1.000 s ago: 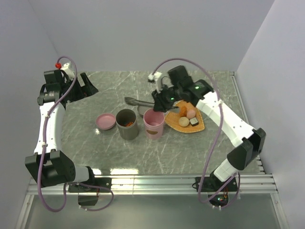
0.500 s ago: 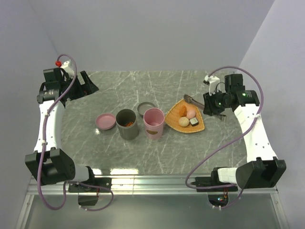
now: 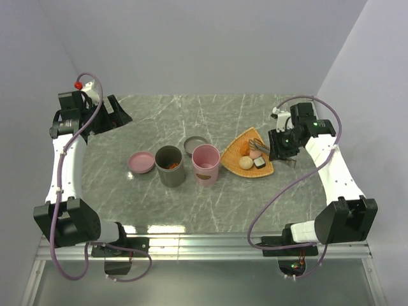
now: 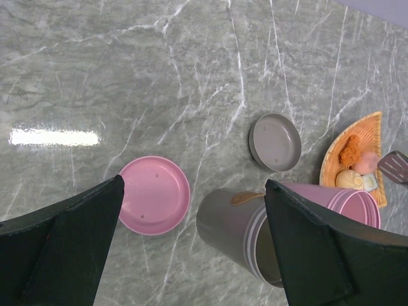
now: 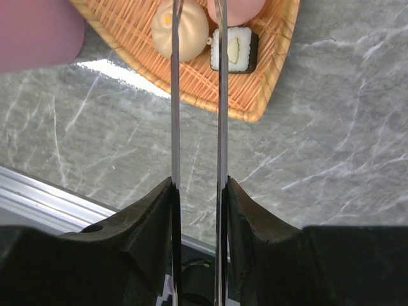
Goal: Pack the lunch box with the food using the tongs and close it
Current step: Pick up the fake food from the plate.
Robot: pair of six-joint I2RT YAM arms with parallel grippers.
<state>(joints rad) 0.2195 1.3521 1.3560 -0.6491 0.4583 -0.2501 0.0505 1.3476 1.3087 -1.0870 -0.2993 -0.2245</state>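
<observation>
My right gripper (image 3: 275, 148) (image 5: 197, 191) is shut on the tongs (image 3: 258, 144) (image 5: 220, 95), pressing on the two thin silver arms from outside, with a gap between them. The arms reach over the orange woven tray (image 3: 237, 152) (image 5: 255, 95), where food lies: a beige ball (image 3: 246, 163) (image 5: 191, 29), a pink ball (image 3: 255, 153) (image 5: 239, 9), a dark block (image 3: 259, 162) (image 5: 234, 50) and an orange-brown piece (image 3: 245, 148). The lunch box's grey cup (image 3: 169, 164) (image 4: 239, 233), with orange-brown bits inside, and its pink cup (image 3: 206, 164) stand open. My left gripper (image 3: 118, 116) (image 4: 193, 185) hangs open at the far left.
A pink lid (image 3: 141, 162) (image 4: 153, 194) lies left of the grey cup. A grey lid (image 3: 196, 145) (image 4: 275, 141) lies behind the two cups. Walls close in the table at the back and right, and a metal rail runs along the front edge.
My right arm carried the tongs from behind the cups out to the right, then brought them over the tray's food. The tongs' arms stand slightly wider apart. The left arm is unmoved.
</observation>
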